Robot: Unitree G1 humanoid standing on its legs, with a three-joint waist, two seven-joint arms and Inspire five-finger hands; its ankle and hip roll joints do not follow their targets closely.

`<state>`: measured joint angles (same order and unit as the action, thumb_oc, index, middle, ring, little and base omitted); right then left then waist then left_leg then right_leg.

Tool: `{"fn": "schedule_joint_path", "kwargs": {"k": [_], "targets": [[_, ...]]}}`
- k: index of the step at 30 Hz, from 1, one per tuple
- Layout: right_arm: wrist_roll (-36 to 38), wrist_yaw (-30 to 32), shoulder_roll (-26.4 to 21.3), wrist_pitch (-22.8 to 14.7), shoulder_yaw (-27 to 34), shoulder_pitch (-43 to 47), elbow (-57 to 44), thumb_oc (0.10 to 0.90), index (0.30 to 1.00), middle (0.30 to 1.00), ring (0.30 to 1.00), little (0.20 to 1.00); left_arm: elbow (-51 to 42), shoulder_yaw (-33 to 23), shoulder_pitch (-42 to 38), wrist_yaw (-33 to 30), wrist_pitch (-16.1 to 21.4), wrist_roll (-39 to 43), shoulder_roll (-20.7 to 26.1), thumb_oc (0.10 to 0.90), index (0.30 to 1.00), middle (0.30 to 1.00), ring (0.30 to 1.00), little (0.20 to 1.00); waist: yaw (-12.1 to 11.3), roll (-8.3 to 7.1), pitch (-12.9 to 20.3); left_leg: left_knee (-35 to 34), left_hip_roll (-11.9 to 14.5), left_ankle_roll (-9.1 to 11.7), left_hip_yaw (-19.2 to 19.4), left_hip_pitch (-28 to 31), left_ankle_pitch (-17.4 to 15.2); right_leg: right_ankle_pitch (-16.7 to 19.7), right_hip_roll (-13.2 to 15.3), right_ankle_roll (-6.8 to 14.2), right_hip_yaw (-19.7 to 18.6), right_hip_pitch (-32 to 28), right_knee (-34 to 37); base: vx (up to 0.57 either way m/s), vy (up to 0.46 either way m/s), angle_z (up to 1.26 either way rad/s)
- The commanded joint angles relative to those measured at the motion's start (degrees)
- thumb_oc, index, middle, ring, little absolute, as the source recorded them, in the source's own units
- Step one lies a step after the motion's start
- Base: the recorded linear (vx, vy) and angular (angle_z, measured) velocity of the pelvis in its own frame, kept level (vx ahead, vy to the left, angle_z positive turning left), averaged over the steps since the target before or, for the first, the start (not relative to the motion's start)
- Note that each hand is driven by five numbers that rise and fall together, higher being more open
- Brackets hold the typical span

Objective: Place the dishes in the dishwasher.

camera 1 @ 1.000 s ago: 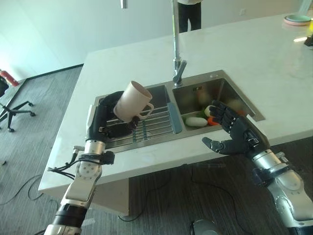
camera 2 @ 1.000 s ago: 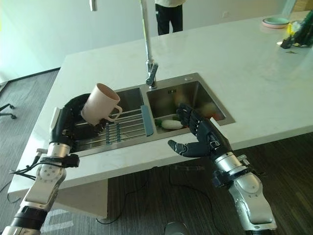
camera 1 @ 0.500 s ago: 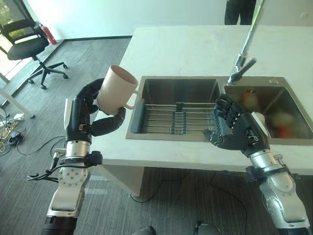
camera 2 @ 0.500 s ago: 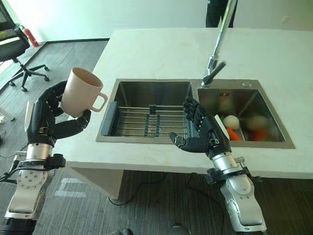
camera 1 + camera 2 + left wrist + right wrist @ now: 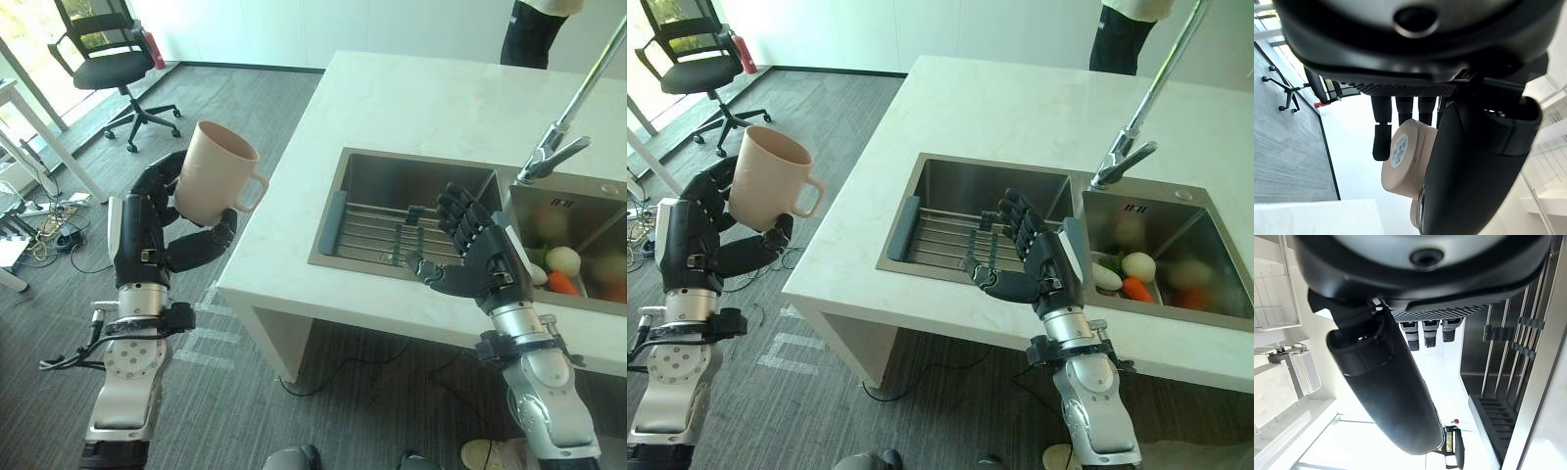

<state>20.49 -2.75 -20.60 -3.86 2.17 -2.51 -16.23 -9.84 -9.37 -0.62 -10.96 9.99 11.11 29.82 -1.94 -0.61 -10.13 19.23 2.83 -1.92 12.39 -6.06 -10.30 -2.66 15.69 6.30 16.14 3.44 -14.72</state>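
My left hand [image 5: 147, 235] is curled round a beige mug [image 5: 213, 184] with a handle, holding it tilted above the grey floor, left of the white counter [image 5: 431, 108]. The mug's base [image 5: 1403, 161] shows between the fingers and thumb in the left wrist view. My right hand [image 5: 480, 264] hovers open over the front edge of the steel double sink [image 5: 392, 176], fingers straight, holding nothing. Its fingers [image 5: 1430, 330] show above the sink's wire rack [image 5: 1520, 352].
A wire rack [image 5: 392, 230] lies in the left basin. Vegetables [image 5: 560, 269] sit in the right basin under a tall tap [image 5: 573, 117]. An office chair [image 5: 103, 54] stands at the far left. A person [image 5: 534, 24] stands behind the counter.
The camera has swung left, so the counter and sink have slid right in view. The mug stays in my left hand, now over the floor. The right hand stays open.
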Motion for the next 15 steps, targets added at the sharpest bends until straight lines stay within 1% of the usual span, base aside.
{"fn": "schedule_joint_path", "kwargs": {"k": [1, 2, 3, 4, 5, 7, 10, 15], "targets": [[2.61, -0.58, -1.37, -9.07, 2.71, 1.89, -8.62, 0.800, 0.900, 0.900, 0.900, 0.900, -8.69, -3.16, -3.50, -1.88, 5.66, 1.20, 1.99, 0.400, 0.300, 0.300, 0.300, 0.300, 1.04, 0.26, 3.41, -2.04, 1.97, 2.23, -6.29, 0.83, -3.16, -4.63, -1.54, 4.79, -0.98, -3.08, -2.46, -0.02, -0.135, 0.02], [3.62, -1.38, -2.16, -9.67, 3.57, 1.09, -8.43, 0.800, 0.900, 0.900, 0.900, 0.900, -9.08, -3.55, -3.02, -1.22, 5.73, 1.91, 1.83, 0.400, 0.300, 0.300, 0.300, 0.300, 0.78, -0.08, 3.35, -2.04, 2.01, 2.42, -6.15, 0.57, -2.89, -4.97, -1.19, 4.45, -1.09, -2.96, -2.46, -0.01, -0.096, 0.04], [3.62, -1.38, -2.16, -9.67, 3.57, 1.09, -8.43, 0.800, 0.900, 0.900, 0.900, 0.900, -9.08, -3.55, -3.02, -1.22, 5.73, 1.91, 1.83, 0.400, 0.300, 0.300, 0.300, 0.300, 0.78, -0.08, 3.35, -2.04, 2.01, 2.42, -6.15, 0.57, -2.89, -4.97, -1.19, 4.45, -1.09, -2.96, -2.46, -0.04, -0.236, 0.14], [3.95, -1.68, -2.87, -10.46, 3.55, 1.23, -7.66, 0.800, 0.900, 0.900, 0.900, 0.900, -9.10, -3.20, -2.18, -1.25, 6.78, 1.81, 1.08, 0.400, 0.300, 0.300, 0.300, 0.300, 0.58, -0.41, 2.93, -2.04, 2.45, 3.01, -5.68, 0.70, -2.60, -5.74, -1.41, 4.23, -1.31, -2.10, -2.46, -0.04, -0.239, 0.16], [4.49, -1.65, -3.20, -10.66, 3.47, 1.44, -7.49, 0.800, 0.900, 0.900, 0.900, 0.900, -9.40, -3.10, -1.75, -1.17, 6.92, 1.82, 0.73, 0.400, 0.300, 0.300, 0.300, 0.300, 0.48, -0.46, 2.87, -2.04, 2.83, 3.34, -5.42, 0.88, -2.53, -6.25, -1.78, 4.02, -0.99, -1.76, -2.46, -0.03, -0.289, 0.22], [4.59, -1.46, -3.26, -10.42, 3.12, 2.13, -7.47, 0.800, 0.900, 0.900, 0.900, 0.900, -10.06, -2.66, -1.19, -1.42, 6.69, 1.17, 0.16, 0.400, 0.300, 0.300, 0.300, 0.300, 0.35, -0.41, 2.91, -2.04, 3.28, 3.67, -5.18, 1.10, -2.56, -6.80, -2.21, 3.81, -0.99, -1.47, -2.46, 0.02, -0.173, 0.13], [4.80, -1.81, -3.81, -8.85, 2.69, 2.15, -8.22, 0.800, 0.900, 0.900, 0.900, 0.900, -10.43, -2.61, -0.46, -1.13, 5.72, 1.83, 0.04, 0.400, 0.300, 0.300, 0.300, 0.300, 0.59, -0.13, 3.40, -2.04, 4.35, 4.46, -4.99, 1.46, -2.48, -7.66, -3.12, 2.97, -1.23, -1.27, -2.46, 0.06, -0.158, -0.02], [4.52, -1.35, -4.95, -7.98, 2.22, 1.98, -8.34, 0.800, 0.900, 0.900, 0.900, 0.900, -10.48, -2.28, 0.10, -1.47, 6.31, 3.12, 0.01, 0.400, 0.300, 0.300, 0.300, 0.300, 0.95, 0.22, 3.63, -2.04, 5.92, 5.64, -4.70, 1.43, -2.00, -8.59, -3.92, 1.96, -1.26, -0.94, -2.46, 0.03, -0.116, -0.04]]}}
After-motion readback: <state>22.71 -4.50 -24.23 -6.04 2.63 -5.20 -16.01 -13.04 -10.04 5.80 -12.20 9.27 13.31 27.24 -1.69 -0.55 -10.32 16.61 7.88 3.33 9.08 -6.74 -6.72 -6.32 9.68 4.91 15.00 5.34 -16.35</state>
